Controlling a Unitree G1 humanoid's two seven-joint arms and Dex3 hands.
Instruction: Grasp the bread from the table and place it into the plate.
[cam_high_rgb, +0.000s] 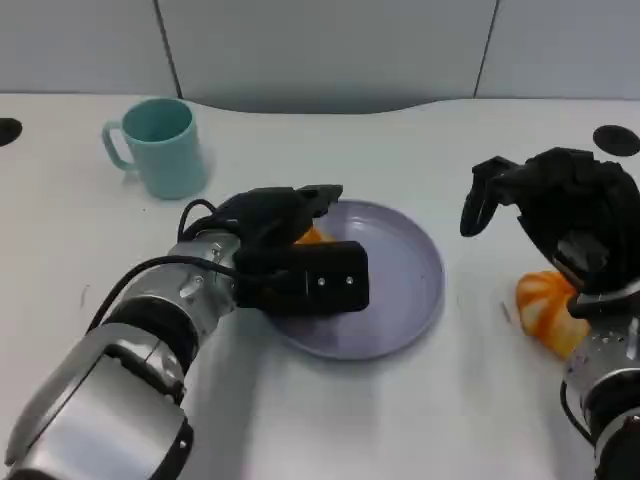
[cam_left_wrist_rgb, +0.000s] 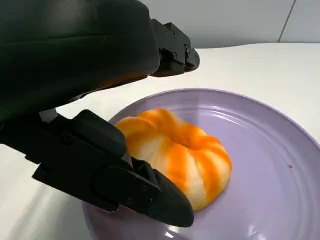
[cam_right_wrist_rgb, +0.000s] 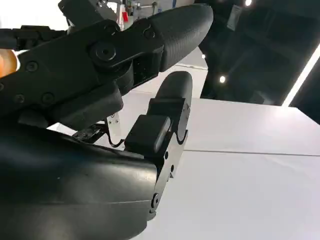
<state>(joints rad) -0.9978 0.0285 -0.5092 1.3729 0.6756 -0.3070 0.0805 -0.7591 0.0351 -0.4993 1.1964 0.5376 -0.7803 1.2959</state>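
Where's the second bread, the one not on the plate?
In the head view the second bread lies on the table at the robot's right, just past the plate, directly under the raised right hand.

White table (cam_high_rgb: 400, 420), pale grey panelled wall (cam_high_rgb: 330, 45) behind, dark seams between panels

The head view looks down from above the near edge of the white table (cam_high_rgb: 420, 420), taking in both arms. The left wrist view sits very close, low over the round lilac plate (cam_left_wrist_rgb: 270, 165), which the head view (cam_high_rgb: 405, 265) shares. The right wrist view faces upward, toward a dark ceiling.
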